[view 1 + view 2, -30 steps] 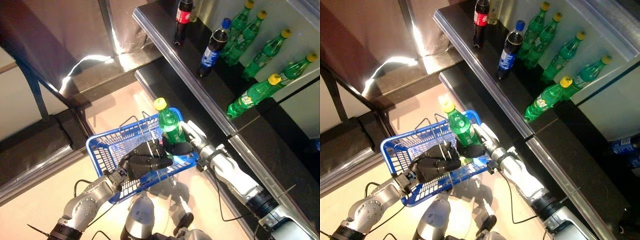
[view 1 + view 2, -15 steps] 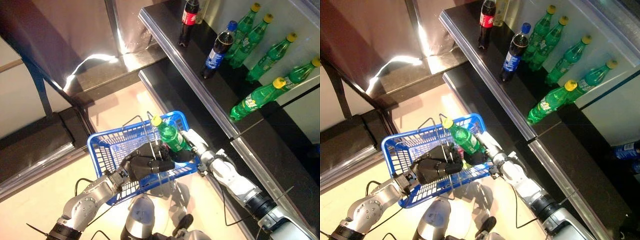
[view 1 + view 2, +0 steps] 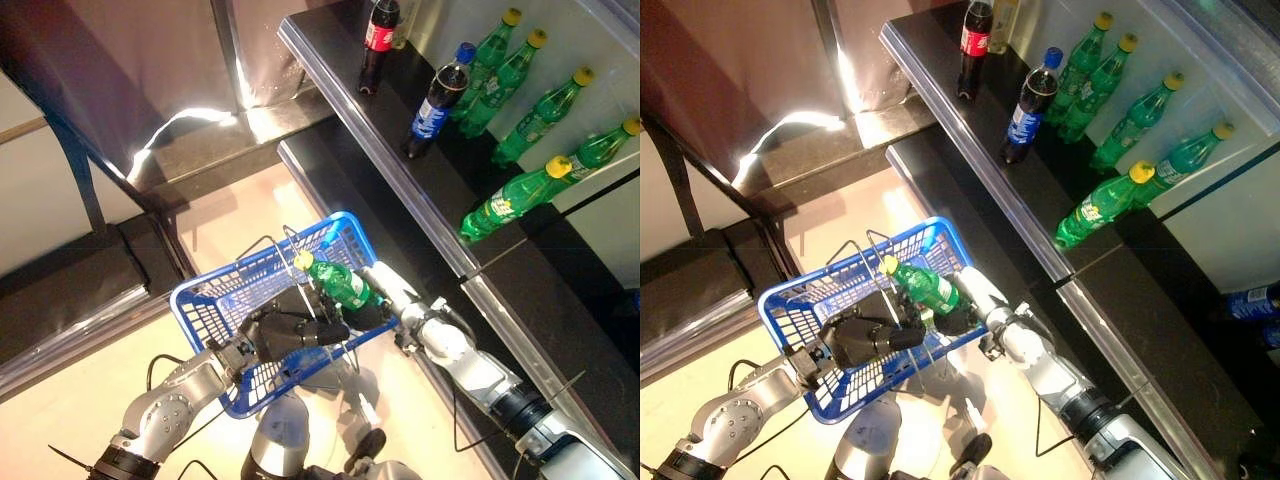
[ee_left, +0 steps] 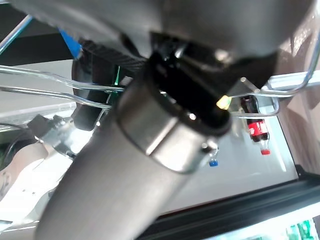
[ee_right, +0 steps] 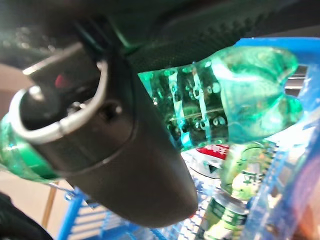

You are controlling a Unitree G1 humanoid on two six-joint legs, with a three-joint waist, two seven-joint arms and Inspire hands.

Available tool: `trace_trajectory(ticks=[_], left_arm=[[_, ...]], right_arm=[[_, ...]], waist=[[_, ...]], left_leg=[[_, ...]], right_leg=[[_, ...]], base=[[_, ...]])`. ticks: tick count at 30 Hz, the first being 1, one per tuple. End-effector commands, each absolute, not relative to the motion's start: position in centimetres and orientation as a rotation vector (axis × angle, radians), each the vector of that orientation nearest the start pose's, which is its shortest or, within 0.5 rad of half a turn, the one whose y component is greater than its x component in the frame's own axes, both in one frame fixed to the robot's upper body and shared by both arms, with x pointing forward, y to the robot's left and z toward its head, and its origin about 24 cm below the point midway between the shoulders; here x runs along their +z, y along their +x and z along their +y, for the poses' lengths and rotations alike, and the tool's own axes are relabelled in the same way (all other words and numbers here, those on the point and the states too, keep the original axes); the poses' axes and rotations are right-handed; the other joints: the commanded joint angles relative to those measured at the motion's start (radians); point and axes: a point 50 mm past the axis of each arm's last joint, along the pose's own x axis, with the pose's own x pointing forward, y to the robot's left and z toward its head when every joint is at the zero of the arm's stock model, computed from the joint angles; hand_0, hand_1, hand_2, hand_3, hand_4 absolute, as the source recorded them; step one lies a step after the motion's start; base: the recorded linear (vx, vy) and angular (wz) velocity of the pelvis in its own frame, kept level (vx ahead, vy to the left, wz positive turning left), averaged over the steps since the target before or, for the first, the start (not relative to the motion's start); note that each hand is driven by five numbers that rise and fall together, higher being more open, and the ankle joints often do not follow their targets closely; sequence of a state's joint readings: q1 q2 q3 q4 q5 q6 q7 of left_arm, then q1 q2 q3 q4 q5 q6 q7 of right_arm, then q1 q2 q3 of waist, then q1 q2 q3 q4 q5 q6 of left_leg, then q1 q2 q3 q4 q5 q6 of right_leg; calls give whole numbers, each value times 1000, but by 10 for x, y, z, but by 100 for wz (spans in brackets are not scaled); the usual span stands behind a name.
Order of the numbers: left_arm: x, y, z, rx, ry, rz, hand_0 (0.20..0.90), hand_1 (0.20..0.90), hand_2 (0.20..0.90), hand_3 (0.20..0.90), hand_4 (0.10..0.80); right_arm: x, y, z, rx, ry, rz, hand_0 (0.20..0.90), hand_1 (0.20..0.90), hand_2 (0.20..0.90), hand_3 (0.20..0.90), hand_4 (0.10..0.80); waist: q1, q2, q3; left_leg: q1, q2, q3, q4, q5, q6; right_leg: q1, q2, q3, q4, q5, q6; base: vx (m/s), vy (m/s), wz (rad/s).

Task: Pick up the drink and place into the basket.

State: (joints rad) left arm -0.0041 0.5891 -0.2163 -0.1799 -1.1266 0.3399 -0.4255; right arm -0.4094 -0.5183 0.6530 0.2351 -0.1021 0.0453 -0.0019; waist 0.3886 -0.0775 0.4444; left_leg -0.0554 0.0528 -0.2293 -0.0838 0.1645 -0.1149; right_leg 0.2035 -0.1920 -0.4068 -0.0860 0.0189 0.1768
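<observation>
- Dark shelving (image 3: 400,180) runs along the robot's right, with one red-capped cola bottle (image 3: 375,40), a blue-capped cola bottle (image 3: 438,95) and a row of green bottles (image 3: 520,65) on it; pale floor (image 3: 60,400) lies below.
- Down in front of the robot hangs a blue wire basket (image 3: 215,300), carried by its wire handles (image 3: 285,250), which the left hand (image 3: 290,335) has its fingers curled round.
- From where I stand, the right hand (image 3: 960,305) is wrapped about the lower body of the green drink (image 3: 340,285), fingers and thumb closed on it; the right wrist view shows the thumb lying across the ribbed green plastic with the bottle's base showing past it.
- That drink lies nearly flat, its long axis running across the basket: yellow cap (image 3: 303,260) towards the robot's left and the far rim, base towards the right hand at the basket's right end.
- It sits over the basket's open top, between the handles and the right-hand wall, seemingly above the floor of the basket rather than resting on it; I cannot tell for sure.
- Other packaged goods (image 5: 225,200) already lie in the bottom, directly under the held one.
- So the relation that matters, to my eye: the bottle is in the right hand, already inside the rim, and only a short drop and a loosening of the fingers looks to be left.
- Those handles stand close beside the cap, so a snag there seems the likeliest trouble.
</observation>
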Motion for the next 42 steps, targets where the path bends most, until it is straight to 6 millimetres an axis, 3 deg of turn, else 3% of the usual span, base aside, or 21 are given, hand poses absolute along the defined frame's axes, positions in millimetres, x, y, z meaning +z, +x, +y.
trace_trajectory(ticks=[1,14,24,42], left_arm=[[184,197,92,-1500,-733,-384,300,300,300,200,100],[187,194,86,-1550,-719,-385,300,300,300,200,100],[192,191,81,-1621,-684,-423,300,300,300,200,100],[206,183,70,-1770,-586,-507,300,300,300,200,100]], right_arm=[[64,291,-79,682,-852,-210,300,300,300,200,100],[69,292,-68,730,-889,-241,300,300,300,200,100],[83,297,-60,772,-1021,-305,300,300,300,200,100],[81,314,-53,851,-1177,-241,300,300,300,200,100]], waist=[[-6,-13,-350],[-4,-11,-352],[-2,-12,-356],[12,-19,-374]], left_leg=[[47,5,-2,-3,-77,9],[44,3,-5,-3,-74,9],[45,1,-6,-3,-74,11],[55,-2,-20,-3,-80,9]], right_leg=[[4,-16,-8,-1,23,3],[-2,-15,-7,-1,25,1],[-1,-15,-9,-1,26,0],[11,-13,-23,-1,22,-4]], base=[[0,0,0],[0,0,0],[0,0,0],[5,3,2]])
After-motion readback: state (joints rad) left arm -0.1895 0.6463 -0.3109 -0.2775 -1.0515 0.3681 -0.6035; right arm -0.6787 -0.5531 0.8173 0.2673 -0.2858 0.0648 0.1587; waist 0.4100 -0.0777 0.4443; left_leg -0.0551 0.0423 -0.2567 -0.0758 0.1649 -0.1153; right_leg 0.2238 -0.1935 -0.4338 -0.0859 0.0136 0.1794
